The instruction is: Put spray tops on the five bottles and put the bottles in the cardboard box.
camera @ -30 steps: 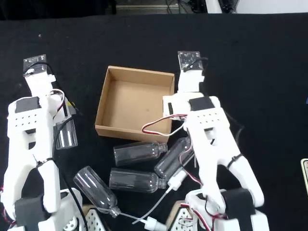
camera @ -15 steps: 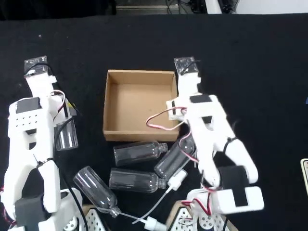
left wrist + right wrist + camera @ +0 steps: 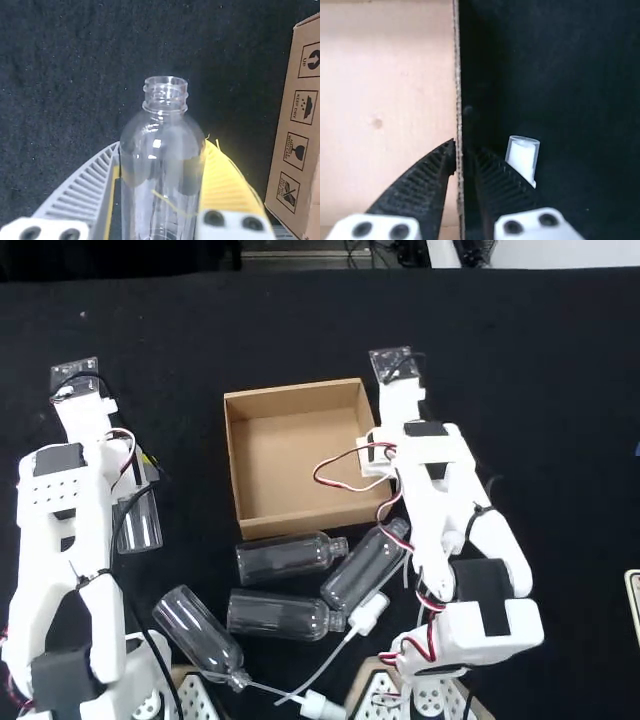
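The right claw (image 3: 462, 150) pinches the cardboard box (image 3: 295, 450) by its side wall and the left claw (image 3: 162, 170) clamps a topless bottle (image 3: 165, 100), so dragging the box across the table (image 3: 550, 360) may shove the loose bottles (image 3: 285, 558) beside it askew.

Table (image 3: 560, 360) covered in matte black cloth, evenly lit. Beyond the right gripper (image 3: 462, 149), past the table's far edge: dark cables (image 3: 395, 250) and a white panel (image 3: 560, 250).

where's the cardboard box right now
In the high view the cardboard box sits mid-table between the two arms, the right gripper clamped on its right wall and loose bottles lying along its near side.
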Tool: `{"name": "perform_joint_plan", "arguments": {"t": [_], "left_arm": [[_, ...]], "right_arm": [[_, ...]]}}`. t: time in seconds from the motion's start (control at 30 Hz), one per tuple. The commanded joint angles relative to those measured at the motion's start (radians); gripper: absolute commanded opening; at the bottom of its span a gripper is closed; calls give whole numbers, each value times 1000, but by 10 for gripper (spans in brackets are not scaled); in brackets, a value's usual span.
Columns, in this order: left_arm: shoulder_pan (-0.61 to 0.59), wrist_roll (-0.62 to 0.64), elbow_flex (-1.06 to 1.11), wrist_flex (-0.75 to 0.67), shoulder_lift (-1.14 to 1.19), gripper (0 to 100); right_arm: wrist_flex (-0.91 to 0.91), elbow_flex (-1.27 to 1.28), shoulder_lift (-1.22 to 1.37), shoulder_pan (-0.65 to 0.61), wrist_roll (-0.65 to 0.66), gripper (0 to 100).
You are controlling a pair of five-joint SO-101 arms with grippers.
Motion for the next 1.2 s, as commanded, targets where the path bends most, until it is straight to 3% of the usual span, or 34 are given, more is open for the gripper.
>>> {"name": "perform_joint_plan", "arguments": {"t": [0.0, 0.23, 0.53, 0.97, 1.17], "left_arm": [[4, 11, -8, -17, -43, 87], [-42, 11, -13, -17, -43, 87], [-47, 11, -12, -17, -43, 87], [-48, 11, -12, -17, -43, 87], [-48, 11, -10, -15, -43, 87]], "right_arm": [[12, -33, -99, -6, -81, 11], [-37, 5, -113, -17, -163, 11], [-163, 2, -113, -63, -152, 11], [-25, 47, -128, -94, -236, 16], [100, -90, -160, -92, -163, 205]]}}
